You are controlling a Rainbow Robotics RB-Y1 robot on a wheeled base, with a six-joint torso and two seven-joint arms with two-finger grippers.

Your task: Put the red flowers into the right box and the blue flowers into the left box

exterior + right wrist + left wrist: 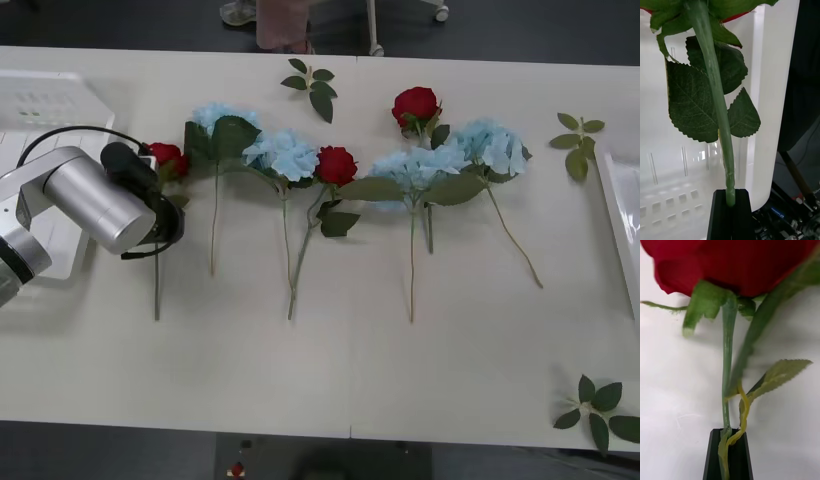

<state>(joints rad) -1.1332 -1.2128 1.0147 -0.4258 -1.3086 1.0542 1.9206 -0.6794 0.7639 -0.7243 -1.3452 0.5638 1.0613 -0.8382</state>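
- Listing first the left tool [728, 433]: its black fingers are pinched narrow on the thin stem of a red rose [165, 158], just under the bloom. We judge the grip sits that high so the head cannot swing.
- This rose is the leftmost in the row on the desk [330, 370], just beside the left box [50, 100]. We cannot tell whether it has left the desk.
- Left arm: reaches in from the near left, its silver forearm angled across toward the bloom.
- Right tool [730, 195]: clamped narrow on the stem end of a second rose [715, 93], whose leaves hang against a white box wall with slot marks. We cannot tell which box that is.
- The right box [622, 215] shows as a white edge at the desk's right side, well apart from the leftmost rose.
- Not yet sorted: two more red roses [336, 165] and four blue flowers [285, 152], lying in a row, stems pointing near.
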